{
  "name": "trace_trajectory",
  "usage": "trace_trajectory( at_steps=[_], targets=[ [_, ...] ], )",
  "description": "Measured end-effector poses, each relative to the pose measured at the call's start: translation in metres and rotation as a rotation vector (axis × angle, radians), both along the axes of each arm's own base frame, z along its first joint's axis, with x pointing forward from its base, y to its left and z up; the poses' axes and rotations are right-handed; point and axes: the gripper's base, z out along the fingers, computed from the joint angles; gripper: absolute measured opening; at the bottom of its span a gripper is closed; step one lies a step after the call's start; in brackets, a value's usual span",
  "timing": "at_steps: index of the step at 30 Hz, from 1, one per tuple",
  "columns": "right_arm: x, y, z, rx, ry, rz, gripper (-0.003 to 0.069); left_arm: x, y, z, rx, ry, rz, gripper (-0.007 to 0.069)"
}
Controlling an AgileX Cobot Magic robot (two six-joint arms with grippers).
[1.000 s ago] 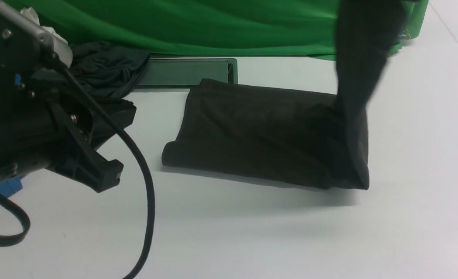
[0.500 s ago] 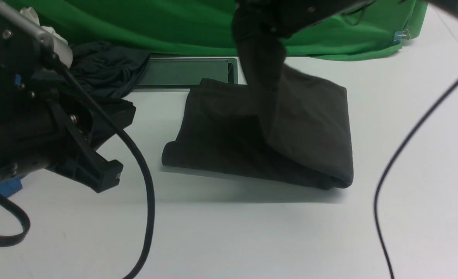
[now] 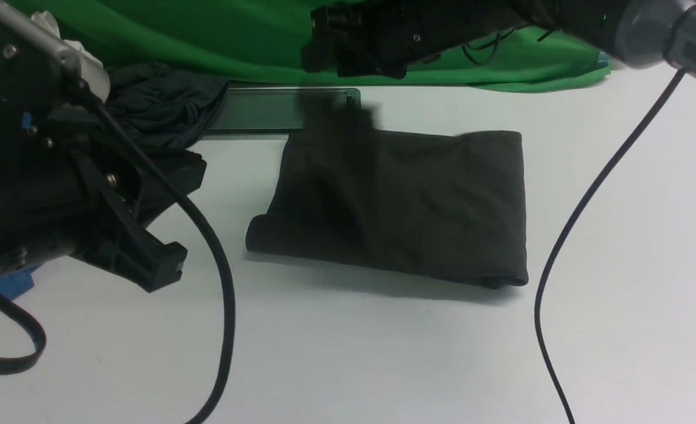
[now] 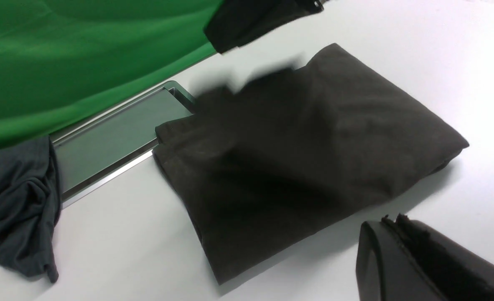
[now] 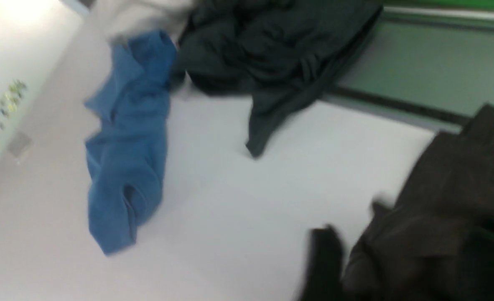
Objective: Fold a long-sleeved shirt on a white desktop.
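Right jaws [image 3: 324,44] parted above folded long-sleeved shirt [image 3: 401,206], not touching

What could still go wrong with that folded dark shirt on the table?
The top flap of the long-sleeved shirt looks blurred at its far left corner, so it may land crooked. The right gripper hovers just above that corner and could snag it. The folded shirt's far edge overlaps the recessed metal tray.

Far-left corner of long-sleeved shirt [image 3: 401,200] smeared w/ motion blur, edge unreadable. Shirt print folded out of sight. Right gripper [image 3: 324,44] dark vs backdrop, jaw gap can't be made out. Right wrist view blurry overall; blue garment [image 5: 126,142] soft-edged. Left gripper [image 4: 401,225] cut off by frame corner.
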Motion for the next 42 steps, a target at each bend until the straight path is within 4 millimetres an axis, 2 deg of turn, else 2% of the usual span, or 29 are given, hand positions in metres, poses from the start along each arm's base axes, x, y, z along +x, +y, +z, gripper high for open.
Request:
trace_trajectory(
  at_steps=[2,4,6,8,11,15,17,19,20,21,22,23,26,28,29,31,34,37,42],
  targets=[
    [-0.001,-0.001,0.005,0.007,-0.009,-0.003,0.0544,0.0,0.0,0.0,0.0,0.0,0.0,0.0017],
    [-0.002,-0.003,0.01,0.006,-0.021,0.0,0.0545,0.0,0.0,0.0,0.0,0.0,0.0,0.0017],
    [-0.006,-0.012,0.024,-0.02,-0.051,0.009,0.05,0.0,0.0,0.0,0.0,0.0,0.0,0.0017],
    [-0.01,-0.025,0.037,-0.066,-0.085,0.012,0.0429,0.0,0.0,0.0,0.0,0.001,0.0,0.0017],
    [-0.017,-0.048,0.053,-0.198,-0.127,0.027,0.0273,0.004,-0.002,-0.004,-0.005,0.025,0.007,0.0017],
    [-0.026,-0.073,0.051,-0.423,-0.083,0.046,0.0092,0.024,-0.011,-0.016,-0.06,0.092,0.029,0.0017],
    [-0.027,-0.08,0.042,-0.503,-0.048,0.038,0.0053,0.036,-0.016,-0.023,-0.07,0.132,0.037,0.0017],
    [-0.026,-0.086,0.023,-0.566,0.006,0.022,0.0029,0.053,-0.023,-0.031,-0.073,0.178,0.047,0.0017],
    [-0.026,-0.089,0.007,-0.586,0.037,0.012,0.0022,0.065,-0.027,-0.037,-0.082,0.2,0.059,0.0017],
    [-0.025,-0.089,0.008,-0.583,0.032,0.009,0.0022,0.069,-0.029,-0.039,-0.082,0.204,0.063,0.0017],
    [-0.025,-0.091,-0.01,-0.592,0.056,-0.006,0.002,0.085,-0.034,-0.046,-0.096,0.223,0.081,0.0017],
    [-0.026,-0.092,-0.017,-0.597,0.07,-0.008,0.002,0.089,-0.036,-0.048,-0.094,0.228,0.084,0.0017],
    [-0.031,-0.095,-0.056,-0.599,0.126,-0.037,0.0018,0.129,-0.05,-0.075,-0.057,0.295,0.096,0.0017],
    [-0.036,-0.097,-0.073,-0.603,0.153,-0.045,0.0019,0.148,-0.058,-0.096,-0.012,0.351,0.084,0.0017],
    [-0.036,-0.097,-0.074,-0.603,0.156,-0.047,0.0019,0.15,-0.059,-0.098,-0.007,0.357,0.083,0.0017],
    [-0.04,-0.1,-0.089,-0.605,0.169,-0.056,0.0019,0.167,-0.063,-0.124,0.054,0.433,0.076,0.0017],
    [-0.043,-0.106,-0.107,-0.613,0.21,-0.066,0.0019,0.182,-0.055,-0.152,0.128,0.506,0.097,0.0017],
    [-0.043,-0.11,-0.12,-0.627,0.256,-0.069,0.0019,0.189,-0.041,-0.166,0.159,0.55,0.129,0.0017],
    [-0.044,-0.111,-0.134,-0.635,0.316,-0.064,0.0019,0.193,-0.014,-0.173,0.187,0.607,0.173,0.0017]
  ],
)
